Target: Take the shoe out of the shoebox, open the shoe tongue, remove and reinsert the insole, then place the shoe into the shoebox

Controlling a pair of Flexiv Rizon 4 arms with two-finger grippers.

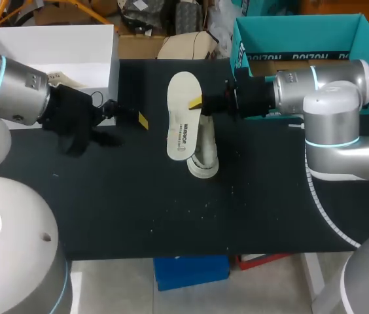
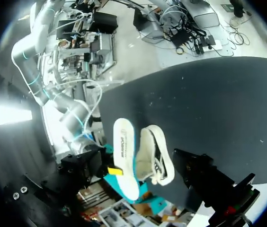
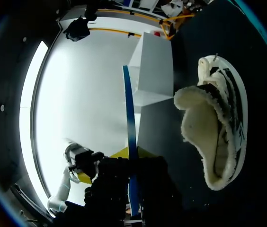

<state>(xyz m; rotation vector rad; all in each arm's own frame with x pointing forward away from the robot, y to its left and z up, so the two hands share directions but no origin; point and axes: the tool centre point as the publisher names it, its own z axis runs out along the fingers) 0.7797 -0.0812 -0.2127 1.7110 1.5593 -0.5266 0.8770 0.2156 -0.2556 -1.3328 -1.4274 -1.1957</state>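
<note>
**Head view**
- Around: black table (image 1: pixel 171 209). White shoebox (image 1: pixel 53 39) at its far left corner, open, w/ paper inside. Teal box (image 1: pixel 302 29) at far right, also open.
- In the way: right arm lies across the front of the teal box; the insole hides part of the shoe.
- Insole (image 1: pixel 183 118): near table middle, flat white oval w/ small dark print, long axis pointing away from robot.
- Shoe (image 1: pixel 204 157): on the table, just beside and partly under the insole's near end, pale, rounded end toward robot.
- Right gripper (image 1: pixel 196 103): at the insole's right edge, one yellow tip on it.
- Left gripper (image 1: pixel 140 120): left of the insole, apart from it, nothing in it. Only one yellow tip shows, but the fingers are spread.

**Left wrist view**
- Ahead of own fingers: shoe stands on its sole on the table, fleecy inside, laces loose.
- Insole: next to the shoe, smooth, w/ a line of print along it.
- Own fingers: dark shapes, spread wide open.

**Right wrist view**
- Insole: seen edge-on as a thin blue line, pinched between the two yellow tips from both sides.
- Shoe: beside the gripper, apart from the insole, thick white fleece lining, black-and-white outer, white sole.
- Behind: white shoebox stands past the insole's far end.
</note>
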